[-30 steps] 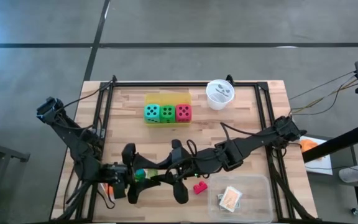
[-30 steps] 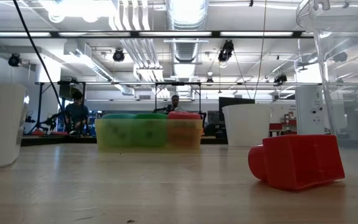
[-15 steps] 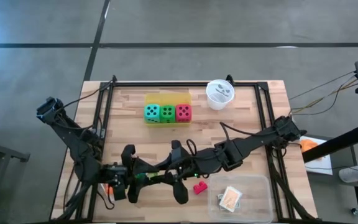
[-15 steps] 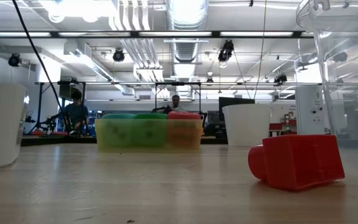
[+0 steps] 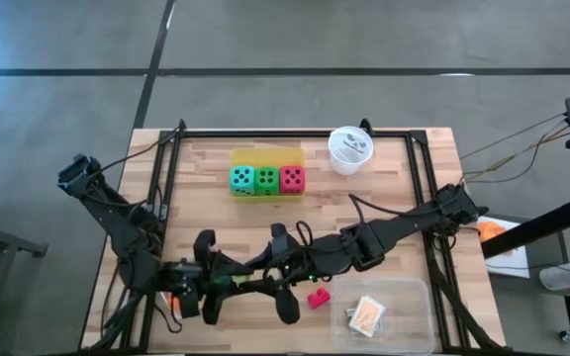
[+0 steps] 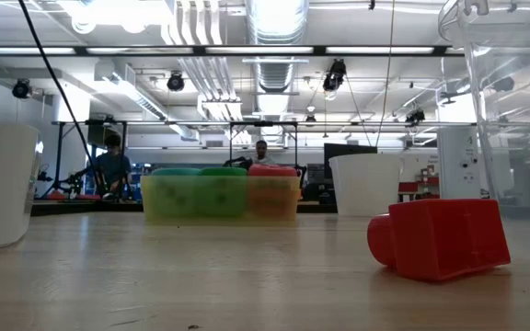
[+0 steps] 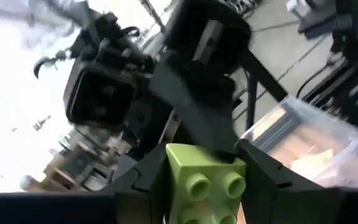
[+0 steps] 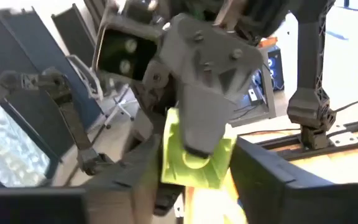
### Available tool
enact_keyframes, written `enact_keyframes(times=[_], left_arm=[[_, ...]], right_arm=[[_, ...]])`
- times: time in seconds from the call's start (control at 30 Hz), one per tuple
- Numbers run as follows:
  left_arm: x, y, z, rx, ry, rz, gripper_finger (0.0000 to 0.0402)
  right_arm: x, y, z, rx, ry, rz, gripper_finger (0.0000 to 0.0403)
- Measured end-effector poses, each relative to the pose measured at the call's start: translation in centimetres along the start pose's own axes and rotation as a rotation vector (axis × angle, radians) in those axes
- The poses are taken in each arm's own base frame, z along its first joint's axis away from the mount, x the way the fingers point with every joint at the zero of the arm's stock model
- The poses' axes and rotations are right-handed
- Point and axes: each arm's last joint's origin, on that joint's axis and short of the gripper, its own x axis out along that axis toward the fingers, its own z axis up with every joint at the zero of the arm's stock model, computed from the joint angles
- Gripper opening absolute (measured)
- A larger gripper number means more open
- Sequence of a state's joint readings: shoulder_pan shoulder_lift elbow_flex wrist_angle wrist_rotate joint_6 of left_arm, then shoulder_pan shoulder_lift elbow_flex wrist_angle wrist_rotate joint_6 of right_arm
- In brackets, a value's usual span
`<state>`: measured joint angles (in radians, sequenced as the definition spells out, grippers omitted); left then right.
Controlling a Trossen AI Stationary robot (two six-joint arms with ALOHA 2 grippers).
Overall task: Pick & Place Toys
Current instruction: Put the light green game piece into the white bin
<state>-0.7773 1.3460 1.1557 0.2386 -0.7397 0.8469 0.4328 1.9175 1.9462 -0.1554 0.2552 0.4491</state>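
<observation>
A light green studded block hangs above the near middle of the table, where both grippers meet. My left gripper comes in from the left and is shut on it. My right gripper comes in from the right, open, with a finger on each side of the same block. A red block lies on its side on the wood near them. Three dice sit in a yellow tray farther back. My left gripper pinches the green block's two opposite side walls between its two fingers, coming level from the table's left. The block is lifted clear of the table. My right gripper's fingers flank the block's other end; I cannot tell whether they touch it.
A round white cup stands at the back right. A clear tray holding cards sits at the near right corner. A white container shows at the left in the low view. An orange piece lies under the left arm.
My left gripper has shut on the green block held between the two grippers; less of the block shows from above than a second ago. Both arms have stayed where they were.
</observation>
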Motion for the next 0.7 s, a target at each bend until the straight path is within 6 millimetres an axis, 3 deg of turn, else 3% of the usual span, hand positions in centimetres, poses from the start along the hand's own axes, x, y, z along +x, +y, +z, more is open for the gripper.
enact_keyframes(times=[0.17, 0.3, 0.7], left_arm=[[0.0, 0.0, -0.1, -0.170, 0.031, 0.022, 0.0136], [-0.1, -0.1, -0.2, -0.254, 0.041, 0.025, 0.0136], [-1.0, -1.1, -0.9, -0.425, 0.216, 0.064, 0.0136]], right_arm=[[0.0, -0.2, -0.3, -0.017, 0.027, -0.017, 0.0255], [-0.1, -0.3, -0.3, -0.014, 0.032, -0.032, 0.0295], [-0.9, -1.2, -1.7, -0.055, 0.204, -0.158, 0.0310]])
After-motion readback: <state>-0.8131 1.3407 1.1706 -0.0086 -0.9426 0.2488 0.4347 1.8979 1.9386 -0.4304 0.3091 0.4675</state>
